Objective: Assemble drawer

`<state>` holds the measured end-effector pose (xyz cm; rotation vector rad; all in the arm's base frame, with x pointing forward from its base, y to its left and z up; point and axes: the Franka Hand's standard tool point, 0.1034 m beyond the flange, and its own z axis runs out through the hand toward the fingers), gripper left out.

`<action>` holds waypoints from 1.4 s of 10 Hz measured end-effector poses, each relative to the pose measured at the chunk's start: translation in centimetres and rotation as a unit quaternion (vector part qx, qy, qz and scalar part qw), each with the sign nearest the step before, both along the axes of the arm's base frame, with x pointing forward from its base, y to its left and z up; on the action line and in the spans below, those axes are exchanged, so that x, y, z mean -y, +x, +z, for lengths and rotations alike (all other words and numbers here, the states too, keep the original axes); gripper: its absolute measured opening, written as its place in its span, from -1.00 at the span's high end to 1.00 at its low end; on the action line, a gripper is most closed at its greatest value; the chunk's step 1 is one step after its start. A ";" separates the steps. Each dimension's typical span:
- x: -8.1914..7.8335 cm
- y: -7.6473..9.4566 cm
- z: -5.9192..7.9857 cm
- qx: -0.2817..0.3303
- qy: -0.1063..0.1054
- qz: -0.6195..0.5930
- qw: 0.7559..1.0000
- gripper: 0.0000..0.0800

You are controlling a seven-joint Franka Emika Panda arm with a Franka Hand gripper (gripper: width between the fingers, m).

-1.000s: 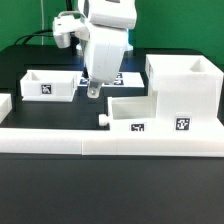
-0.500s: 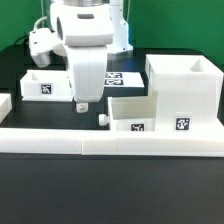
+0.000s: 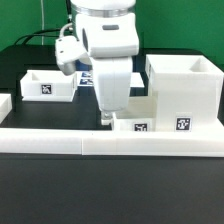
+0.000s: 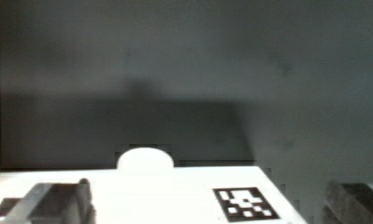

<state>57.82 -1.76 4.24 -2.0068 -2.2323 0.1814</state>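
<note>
Jaws spread wide over the tray (image 3: 130, 122), its knob (image 4: 147, 160) pointing exterior view's left.

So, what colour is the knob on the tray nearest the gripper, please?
The knob is white; the wrist view shows it best.

Housing (image 3: 185, 90) was smooth white plastic with a faint sheen. The near tray (image 3: 130, 122), beside the housing, was the same plastic, with a smooth rounded knob (image 4: 147, 160) and a matt printed tag (image 4: 249, 203). The far tray (image 3: 48, 84), well apart from the housing, matched. The rail (image 3: 100, 142) before the housing was smooth and white, the table (image 3: 100, 190) matt black, and the arm shell (image 3: 108, 40) glossy white plastic.
</note>
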 end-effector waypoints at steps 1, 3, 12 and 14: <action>-0.3 0.0 0.0 0.000 -0.004 -0.008 1.000 -0.62; 0.2 0.0 0.0 0.000 -0.005 -0.012 1.000 -0.62; -0.6 -0.1 0.0 -0.020 -0.025 -0.023 0.999 -0.62; -0.5 -0.1 0.0 -0.021 -0.025 -0.024 0.999 -0.62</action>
